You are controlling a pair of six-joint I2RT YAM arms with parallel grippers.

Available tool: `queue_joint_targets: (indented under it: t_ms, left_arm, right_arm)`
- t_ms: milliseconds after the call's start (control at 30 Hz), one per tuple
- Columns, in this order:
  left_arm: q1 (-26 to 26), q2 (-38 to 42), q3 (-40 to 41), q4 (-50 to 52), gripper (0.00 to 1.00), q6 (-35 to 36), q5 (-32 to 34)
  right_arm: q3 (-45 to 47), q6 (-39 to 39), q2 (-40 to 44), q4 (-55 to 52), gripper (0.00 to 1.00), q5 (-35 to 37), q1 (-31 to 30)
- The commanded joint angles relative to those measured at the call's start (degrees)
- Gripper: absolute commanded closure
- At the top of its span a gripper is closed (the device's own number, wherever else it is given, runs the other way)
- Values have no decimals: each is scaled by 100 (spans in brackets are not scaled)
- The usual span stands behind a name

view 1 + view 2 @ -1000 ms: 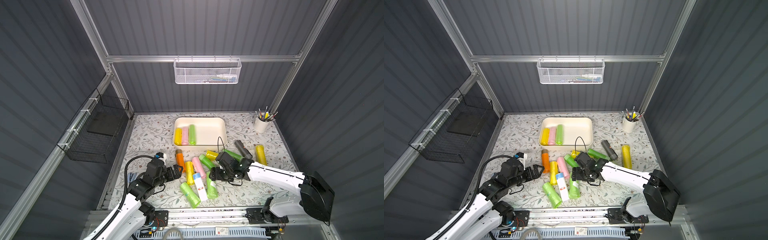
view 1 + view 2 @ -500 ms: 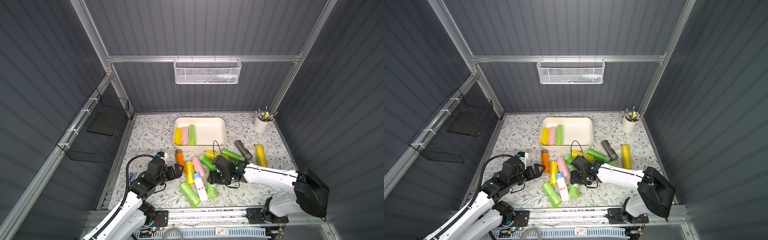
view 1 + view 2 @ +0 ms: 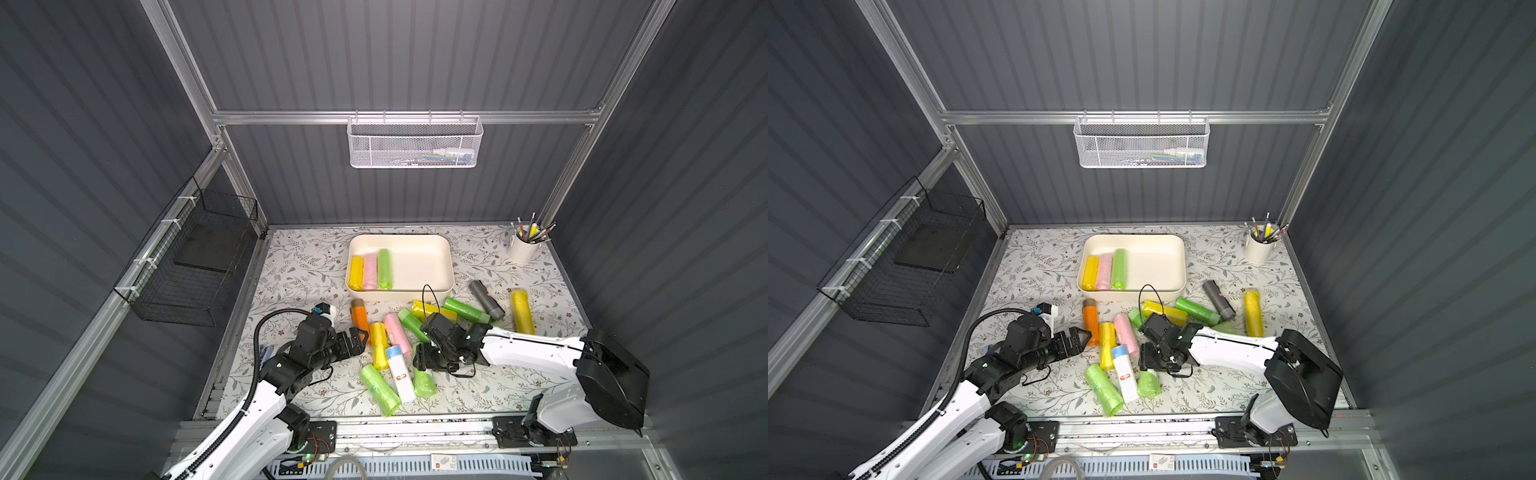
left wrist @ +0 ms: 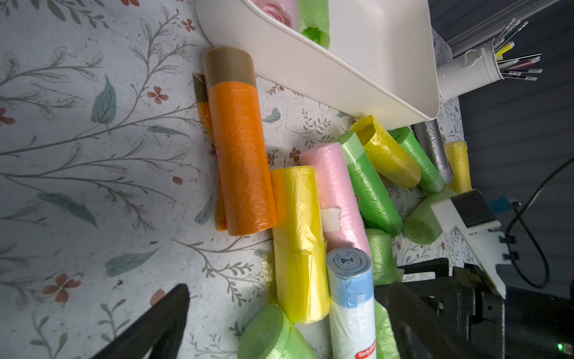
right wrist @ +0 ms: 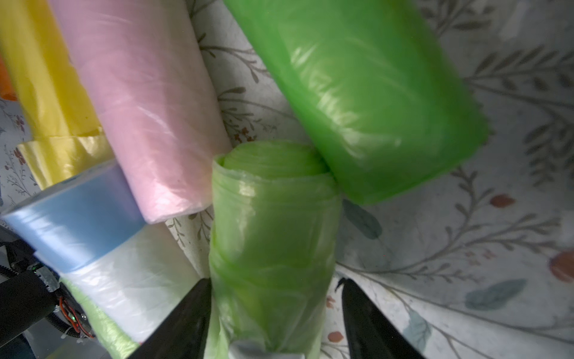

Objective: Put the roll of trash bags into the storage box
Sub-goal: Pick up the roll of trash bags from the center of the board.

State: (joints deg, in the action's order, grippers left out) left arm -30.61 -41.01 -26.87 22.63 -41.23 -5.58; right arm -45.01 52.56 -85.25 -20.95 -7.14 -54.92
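Observation:
The storage box [image 3: 451, 266] [image 3: 1184, 266] stands at the back middle of the mat, with a yellow, a pink and a green roll inside. Several rolls of trash bags lie loose in front of it. My right gripper [image 3: 422, 366] [image 5: 273, 298] points down over a light green roll [image 3: 424, 383] [image 5: 273, 230] near the front. Its jaws straddle that roll: one finger touches it, the other stands a small gap away. My left gripper [image 3: 360, 336] [image 4: 289, 292] hovers wide open beside the orange roll [image 3: 359, 318] [image 4: 240, 155], holding nothing.
A white-and-blue roll [image 3: 399, 372], yellow [image 3: 378, 345] and pink [image 3: 397, 332] rolls crowd beside the straddled one. A grey roll [image 3: 486, 299] and a yellow roll [image 3: 522, 311] lie to the right. A pen cup [image 3: 523, 249] stands back right. A white mesh basket [image 3: 415, 143] and a black wire basket [image 3: 195, 266] hang on the walls.
My right gripper has shifted left and forward onto the light green roll, and its jaws have narrowed round it. The left arm has hardly moved.

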Motion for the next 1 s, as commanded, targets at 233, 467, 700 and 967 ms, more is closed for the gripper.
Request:
queue_joint_targets:
  t_ms: [233,467,700,967]
  left_arm:
    - [-6,93,-118,-7,0,-130,-442]
    - [-6,58,-169,10,0,-100,-503]
    - [-6,15,-156,-79,0,-137,-581]
    - [-6,-2,-152,-170,0,-174,-647]
  right_arm:
    - [-7,75,-323,124,36,-58,-45]
    - [-99,24,-518,135,39,-61,-37]
    - [-146,-24,-526,43,43,45,-37]
    - [-115,22,-323,-97,56,324,-24]
